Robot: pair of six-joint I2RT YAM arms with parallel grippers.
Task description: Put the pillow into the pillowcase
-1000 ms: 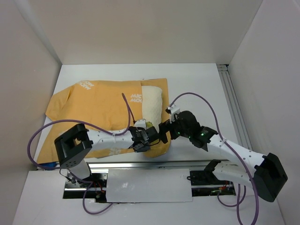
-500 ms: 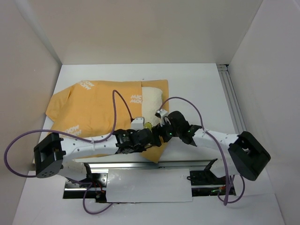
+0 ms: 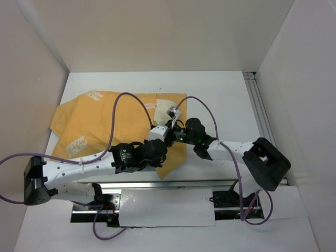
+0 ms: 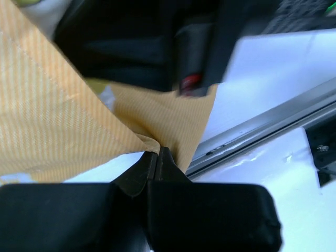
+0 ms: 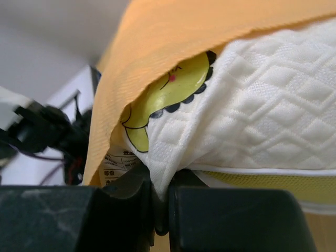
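Observation:
The mustard-orange pillowcase (image 3: 105, 123) lies on the left of the table, its open end draped over the cream quilted pillow (image 3: 167, 103), of which only a small patch shows from above. My left gripper (image 3: 159, 153) is shut on a folded edge of the pillowcase (image 4: 47, 121), pinched at the fingertips (image 4: 156, 153). My right gripper (image 3: 174, 136) is shut on a fold of the pillow (image 5: 262, 121) beside its yellow mark (image 5: 168, 89), under the orange pillowcase (image 5: 184, 26) edge. The two grippers sit close together.
A metal rail (image 3: 157, 182) runs along the near table edge, also seen as the rail (image 4: 262, 131) just right of my left fingers. White walls enclose the table (image 3: 220, 100) on three sides. Purple cables (image 3: 131, 100) loop over the cloth.
My right gripper has shut on the pillow. Both grippers have moved away from the near edge, and the pillowcase edge now covers more of the pillow.

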